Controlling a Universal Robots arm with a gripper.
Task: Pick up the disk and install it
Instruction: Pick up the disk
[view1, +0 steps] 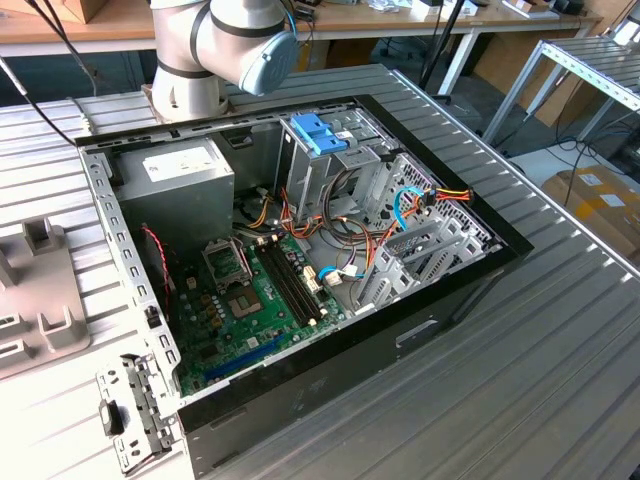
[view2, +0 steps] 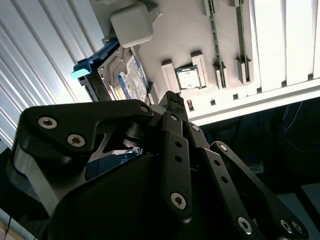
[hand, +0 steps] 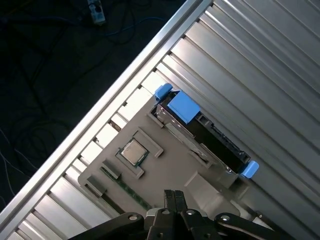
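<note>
Nearest, end effector (hand: 173, 196): pressed together, pinching nothing; I see it hanging over the fixture plate (hand: 165, 175), clear of the disk (hand: 215, 140).
fixture plate: grey with moulded pockets, lying flat on the ribbed worktop (hand: 260, 60).
processor chip (hand: 132, 152): seated in one pocket of the fixture plate.
disk: standing on edge in a slot at the fixture plate's border, just beyond the processor chip, with a blue tab (hand: 182, 106) at each end; in the second wrist view its labelled face (view2: 131, 80) is turned toward the end effector.
computer case (view1: 420, 335): open on the worktop in the exterior view, motherboard (view1: 250, 300) exposed, blue latch (view1: 318, 130) atop the metal cage.
arm (view1: 220, 45): I see its base behind the computer case.
</note>
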